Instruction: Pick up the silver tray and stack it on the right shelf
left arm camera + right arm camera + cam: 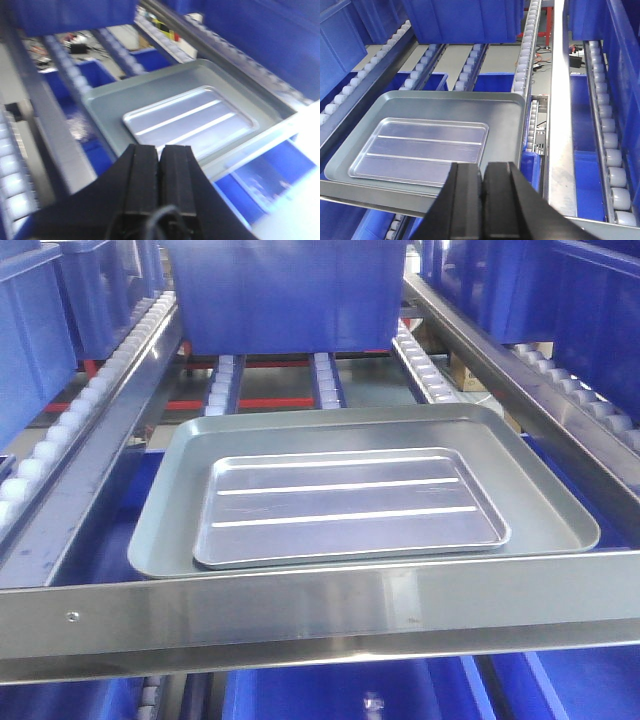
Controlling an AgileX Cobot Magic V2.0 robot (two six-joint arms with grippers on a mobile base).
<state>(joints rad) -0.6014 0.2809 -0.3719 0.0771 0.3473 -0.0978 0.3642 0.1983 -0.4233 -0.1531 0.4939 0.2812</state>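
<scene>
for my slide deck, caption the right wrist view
Shut right gripper above the silver tray nested in a larger grey tray.

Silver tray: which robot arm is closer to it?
Probably left, narrowly: the left gripper faces the silver tray straight ahead; the right gripper sits off its near right corner.

Matte black grippers [160, 165] [482, 187], flat ridged fingers (left cabled)

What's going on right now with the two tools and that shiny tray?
Left tool shut, empty. Right tool shut, empty. Silver tray lies flat inside the bigger grey tray on the shelf rollers, untouched. Nothing blocking it.
</scene>
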